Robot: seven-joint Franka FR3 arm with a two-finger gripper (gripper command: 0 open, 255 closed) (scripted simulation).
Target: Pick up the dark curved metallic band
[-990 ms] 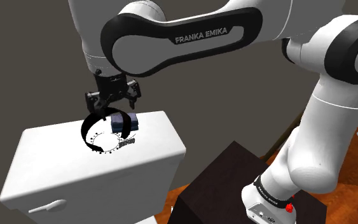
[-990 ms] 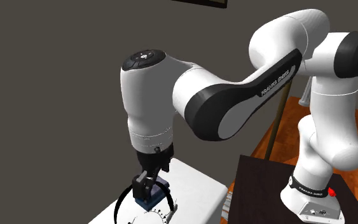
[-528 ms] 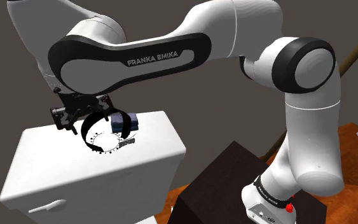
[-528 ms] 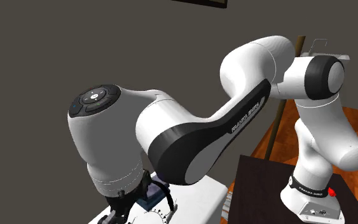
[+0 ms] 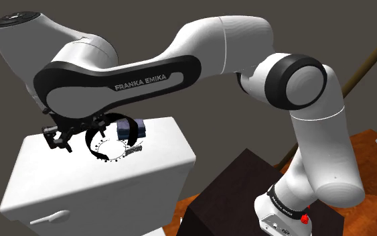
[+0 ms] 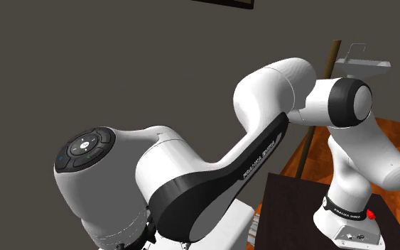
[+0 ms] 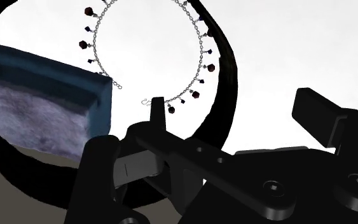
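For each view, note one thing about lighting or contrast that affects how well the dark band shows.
Shoulder view: the band reads black against the brightly lit white box top. Wrist view: the top is washed to near pure white, the band a flat silhouette without sheen. Second exterior view: the arm is evenly lit against a dim wall.

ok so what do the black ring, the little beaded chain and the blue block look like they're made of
Black ring: plain matte black with no glints, so metal cannot be confirmed by look.
Chain: fine silvery links carrying small dark beads, so it is likely metal.
Blue block: a blue rim around a mottled grey, fuzzy-looking face. It may be fabric padding, but that is uncertain.
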